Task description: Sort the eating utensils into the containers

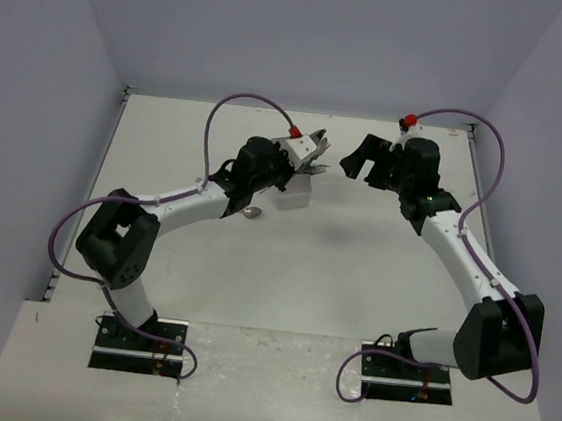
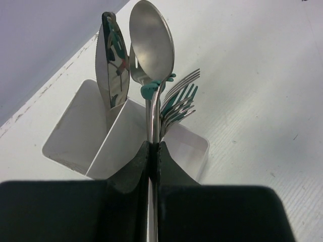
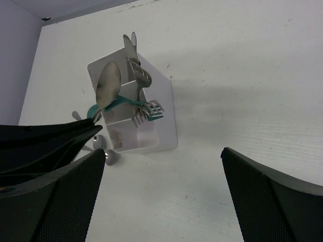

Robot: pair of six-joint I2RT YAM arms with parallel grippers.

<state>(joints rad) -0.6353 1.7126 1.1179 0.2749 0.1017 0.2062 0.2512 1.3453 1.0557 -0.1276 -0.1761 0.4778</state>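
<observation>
Pale, faintly ribbed worktop (image 1: 334, 276), scuffed dark in places along the edge by the walls (image 1: 310, 33); plain lavender-grey, boxing in back and both sides. Soft shadows across the middle.

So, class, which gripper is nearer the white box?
Left. The left gripper, jaws shut on a silver spoon, is at the white box; the right gripper, jaws open, hangs apart to its right.

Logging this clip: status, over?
Left gripper shut on spoon, held at box. Right gripper open, clear of it. Knives, forks stand in box. Loose spoons on table beside it.
</observation>
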